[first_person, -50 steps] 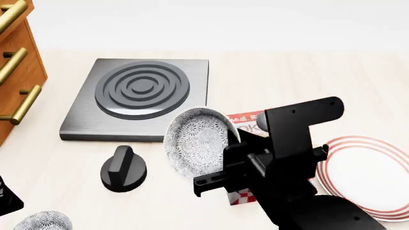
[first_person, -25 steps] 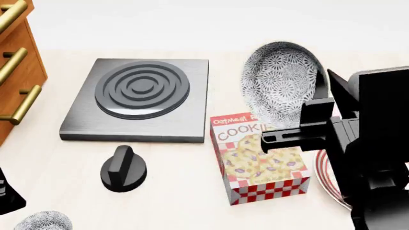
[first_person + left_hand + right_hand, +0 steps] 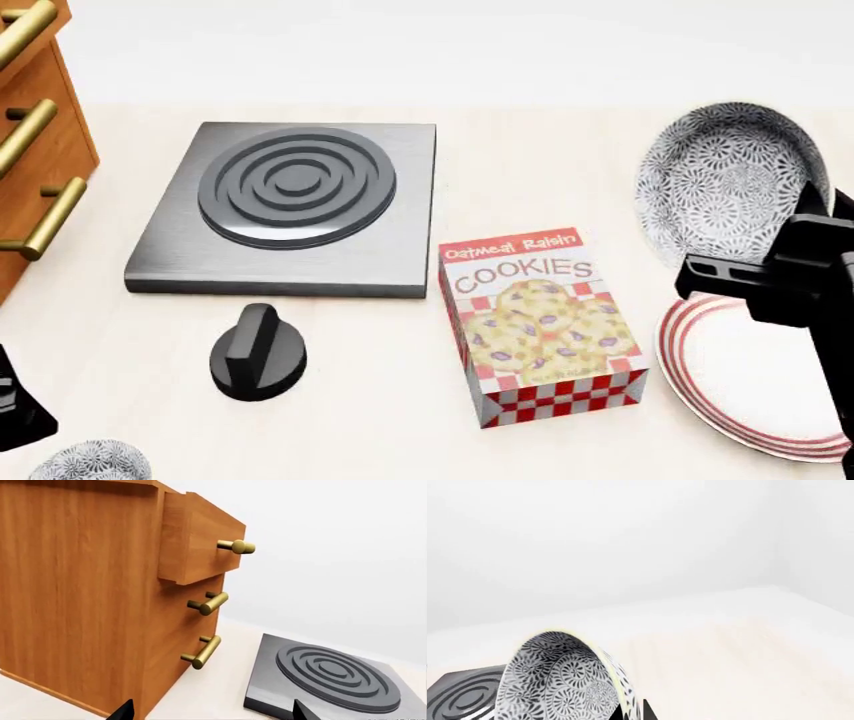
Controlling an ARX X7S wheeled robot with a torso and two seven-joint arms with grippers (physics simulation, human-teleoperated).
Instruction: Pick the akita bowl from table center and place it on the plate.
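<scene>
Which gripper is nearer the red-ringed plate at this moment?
Right. The right gripper hangs over the plate's far edge, jaws shut on the akita bowl. The left gripper sits at the opposite side, near the wooden drawer unit.

Left wrist view: wooden drawer cabinet fills most of the frame, three brass handles on its front, top drawer pulled out a bit. Beside it on the pale table, a dark square burner plate with concentric rings. Two black gripper fingertips at the frame edge, apart.
</scene>
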